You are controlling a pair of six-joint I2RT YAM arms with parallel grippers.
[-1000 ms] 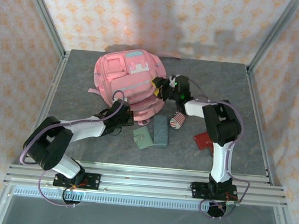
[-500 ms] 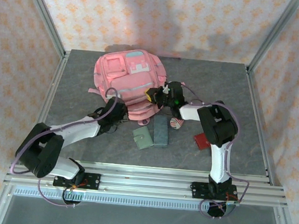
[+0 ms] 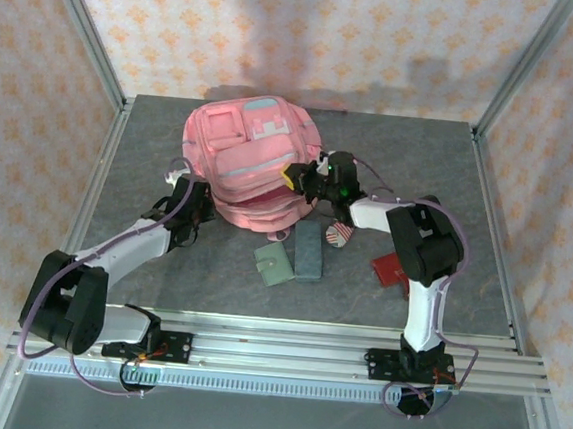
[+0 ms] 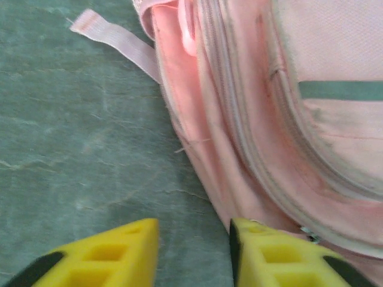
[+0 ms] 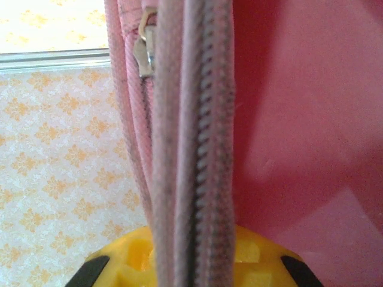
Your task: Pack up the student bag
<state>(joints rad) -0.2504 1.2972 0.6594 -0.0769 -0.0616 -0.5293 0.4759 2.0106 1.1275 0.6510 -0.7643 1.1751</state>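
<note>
The right gripper [image 5: 191, 256] is clamping what looks like the zipper edge [image 5: 200, 149] of the student bag [image 3: 246, 156], which is lying at the far middle of the table [image 3: 412, 155]. The left gripper [image 4: 194, 248] is hovering, jaws apart, just beside the bag's left seam. With nothing pinning the bag, a pull risks dragging it or slipping off the thin fabric.

We see pink student bag [image 3: 246, 156] lying front-up, far centre; grey stripe trim, pale patch; near-right zipper edge raised.
</note>
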